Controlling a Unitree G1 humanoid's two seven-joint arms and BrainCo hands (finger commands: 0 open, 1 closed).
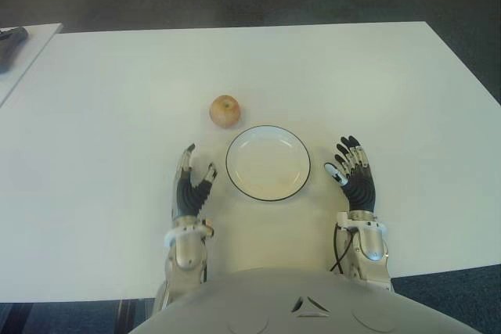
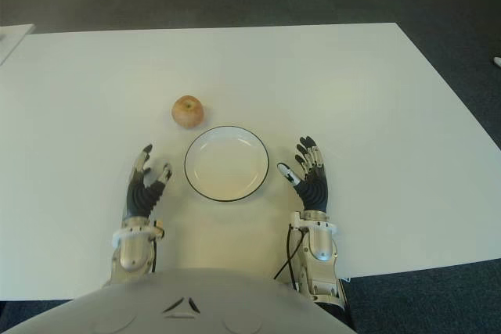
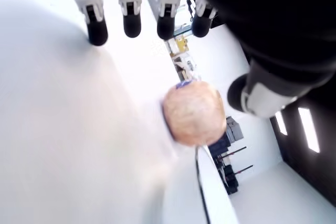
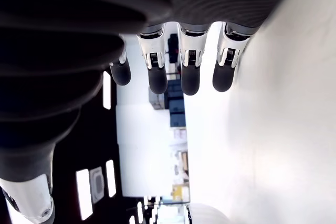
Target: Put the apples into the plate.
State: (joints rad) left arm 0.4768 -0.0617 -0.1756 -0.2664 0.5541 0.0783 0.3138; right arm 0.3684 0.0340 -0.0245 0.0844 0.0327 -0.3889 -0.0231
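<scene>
One yellowish-red apple (image 1: 225,111) sits on the white table (image 1: 102,115), just beyond the far left rim of a white plate (image 1: 268,163) with a dark edge. Nothing lies in the plate. My left hand (image 1: 190,181) shows left of the plate, nearer to me than the apple, its fingers straight and spread, holding nothing. In the left wrist view the apple (image 3: 194,113) stands ahead of the extended fingertips (image 3: 97,32), apart from them. My right hand (image 1: 352,170) shows right of the plate, fingers straight, holding nothing.
A second white surface (image 1: 23,48) with a dark object (image 1: 12,43) on it stands at the far left. Dark floor lies beyond the table's far edge and past its right edge.
</scene>
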